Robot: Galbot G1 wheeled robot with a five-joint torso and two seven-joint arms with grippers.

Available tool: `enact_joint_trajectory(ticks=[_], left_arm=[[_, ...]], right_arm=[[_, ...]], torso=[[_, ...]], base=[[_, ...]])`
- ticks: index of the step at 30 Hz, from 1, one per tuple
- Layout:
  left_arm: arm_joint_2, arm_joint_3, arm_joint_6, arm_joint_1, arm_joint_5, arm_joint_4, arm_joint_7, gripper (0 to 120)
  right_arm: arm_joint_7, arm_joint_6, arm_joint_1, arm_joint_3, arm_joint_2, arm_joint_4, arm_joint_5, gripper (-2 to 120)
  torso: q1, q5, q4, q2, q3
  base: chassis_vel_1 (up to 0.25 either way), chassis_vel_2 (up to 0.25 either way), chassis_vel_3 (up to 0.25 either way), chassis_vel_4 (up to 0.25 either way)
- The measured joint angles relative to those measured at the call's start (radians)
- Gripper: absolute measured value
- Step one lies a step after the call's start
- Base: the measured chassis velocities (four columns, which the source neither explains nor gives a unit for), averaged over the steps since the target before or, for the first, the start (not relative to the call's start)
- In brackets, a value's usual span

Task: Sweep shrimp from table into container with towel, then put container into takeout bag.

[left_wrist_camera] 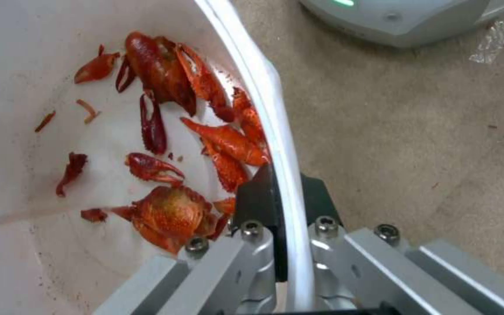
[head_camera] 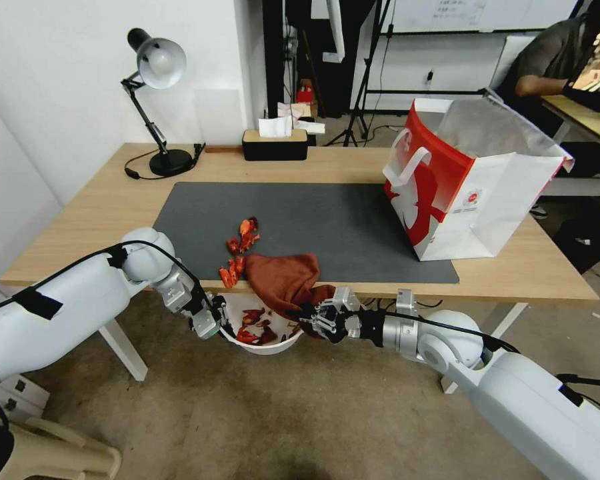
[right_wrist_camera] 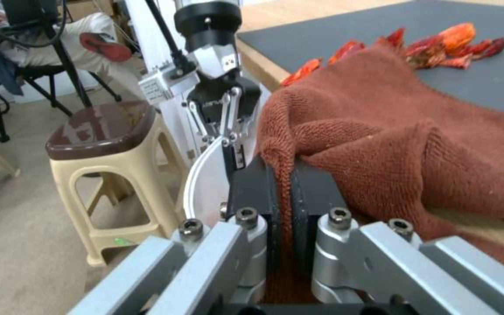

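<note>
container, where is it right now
In the head view the container hangs just below the table's near edge, its rim pinched by the left gripper, with the towel draped over the edge above it.

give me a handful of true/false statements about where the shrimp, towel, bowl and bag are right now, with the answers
1. The left gripper is clamped on the rim of the container. True.
2. All the shrimp are already in the container. False: some lie inside it, but several pieces are on the grey mat near the table edge.
3. The right gripper pinches the towel. True.
4. The container sits inside the takeout bag. False: it is held below the table's near edge, and the bag stands apart on the robot's right side of the table.
5. The towel is folded neatly by the lamp. False: it drapes over the table's near edge.
</note>
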Motion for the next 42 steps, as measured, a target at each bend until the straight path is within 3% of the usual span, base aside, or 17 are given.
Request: enact_joint_trajectory(ticks=[20,42], left_arm=[[0.017,-0.028,0.001,0.033,0.004,-0.017,0.000,0],[0.012,-0.038,0.002,0.046,0.008,-0.009,0.001,0]], right_arm=[[0.020,0.003,-0.018,0.106,-0.002,0.073,0.058,2],[0.098,-0.013,0.115,0.124,0.050,0.034,0.206,2]], torso=[[0.000,0.0000,0.0000,0.000,0.000],[0.000,-0.0001,0.0000,0.000,0.000]], base=[[0.000,0.000,0.000,0.000],[0.000,0.000,0.000,0.000]])
